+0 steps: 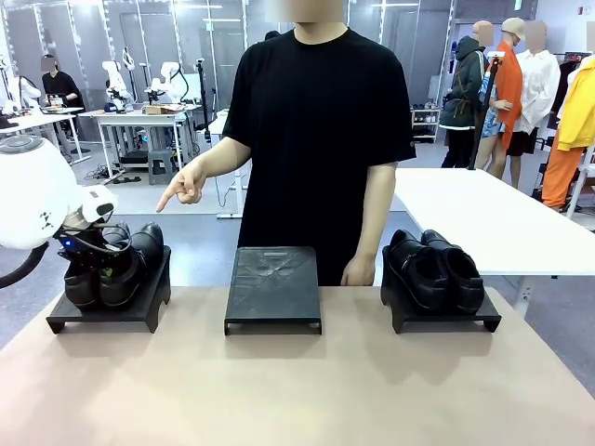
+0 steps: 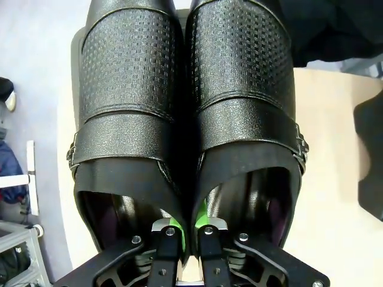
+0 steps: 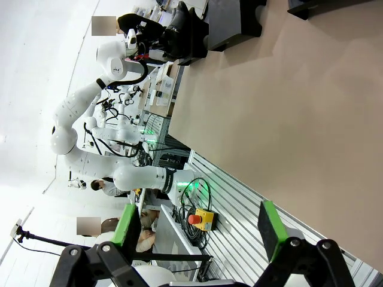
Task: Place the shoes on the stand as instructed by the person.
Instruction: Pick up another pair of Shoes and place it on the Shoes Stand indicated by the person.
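Left gripper pinches the touching inner heel walls of the left pair of shoes.
You see that pair standing on the left stand, textured toes pointing away. Your right gripper hangs spread wide over the bare tan table, holding nothing. Further along, the middle stand carries nothing, and the second pair sits on the right stand. Beyond, the person points a hand at the left stand; the other hand rests by the middle one.
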### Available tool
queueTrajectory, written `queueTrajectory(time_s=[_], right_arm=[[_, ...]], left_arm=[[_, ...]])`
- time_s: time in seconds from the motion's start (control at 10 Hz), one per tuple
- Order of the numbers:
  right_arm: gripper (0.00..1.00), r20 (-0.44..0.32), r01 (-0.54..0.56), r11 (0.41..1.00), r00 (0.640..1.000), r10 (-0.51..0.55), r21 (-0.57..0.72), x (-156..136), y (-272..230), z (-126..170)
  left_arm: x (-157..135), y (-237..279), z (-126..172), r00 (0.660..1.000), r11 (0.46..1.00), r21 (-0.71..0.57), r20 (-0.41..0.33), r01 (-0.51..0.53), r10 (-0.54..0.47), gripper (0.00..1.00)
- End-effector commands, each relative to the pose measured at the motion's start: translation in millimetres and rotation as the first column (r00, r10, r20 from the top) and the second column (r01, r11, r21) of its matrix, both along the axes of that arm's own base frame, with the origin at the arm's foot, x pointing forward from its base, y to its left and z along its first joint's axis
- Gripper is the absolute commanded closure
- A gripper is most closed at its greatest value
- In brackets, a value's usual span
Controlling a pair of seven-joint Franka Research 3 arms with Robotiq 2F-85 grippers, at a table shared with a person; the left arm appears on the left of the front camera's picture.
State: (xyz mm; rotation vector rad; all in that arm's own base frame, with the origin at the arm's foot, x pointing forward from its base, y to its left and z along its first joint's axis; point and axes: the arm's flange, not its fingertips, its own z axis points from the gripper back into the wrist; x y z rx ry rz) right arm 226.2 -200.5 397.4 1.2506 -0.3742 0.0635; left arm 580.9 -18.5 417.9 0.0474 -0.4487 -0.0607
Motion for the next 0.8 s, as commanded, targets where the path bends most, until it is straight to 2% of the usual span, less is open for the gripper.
queueTrajectory(time_s=[0.0, 0.1, 0.2, 0.3, 0.4, 0.5, 0.6, 0.7], right_arm=[[0.0, 0.006, -0.012, 1.0, 1.0, 0.012, -0.006, -2.8, -1.1, 2.4], [0.0, 0.006, -0.012, 1.0, 1.0, 0.012, -0.006, -2.8, -1.1, 2.4], [0.0, 0.006, -0.012, 1.0, 1.0, 0.012, -0.006, -2.8, -1.1, 2.4], [0.0, 0.006, -0.012, 1.0, 1.0, 0.012, -0.006, -2.8, -1.1, 2.4], [0.0, 0.006, -0.012, 1.0, 1.0, 0.012, -0.006, -2.8, -1.1, 2.4], [0.0, 0.006, -0.012, 1.0, 1.0, 0.012, -0.006, -2.8, -1.1, 2.4], [0.0, 0.006, -0.012, 1.0, 1.0, 0.012, -0.006, -2.8, -1.1, 2.4], [0.0, 0.006, -0.012, 1.0, 1.0, 0.012, -0.006, -2.8, -1.1, 2.4]], left_arm=[[11.0, 1.8, 2.2, 0.998, 0.999, -0.031, 0.054, 0.033, -0.031, 0.93], [9.5, 2.3, 1.4, 0.998, 0.999, -0.024, 0.05, 0.035, -0.034, 0.93], [9.2, 0.9, 1.3, 0.997, 0.998, -0.022, 0.062, 0.054, -0.052, 0.62], [8.2, 1.1, 1.9, 0.996, 0.998, -0.015, 0.067, 0.06, -0.059, 0.57], [7.1, -0.1, 1.7, 0.995, 0.997, -0.008, 0.067, 0.071, -0.07, 0.27], [5.0, 0.1, 2.7, 0.995, 0.997, -0.004, 0.067, 0.072, -0.071, 0.22], [2.2, -1.1, 5.6, 0.995, 0.997, -0.005, 0.069, 0.072, -0.071, 0.0], [-2.2, -0.7, 9.3, 0.995, 0.997, -0.011, 0.071, 0.07, -0.069, 0.0]])
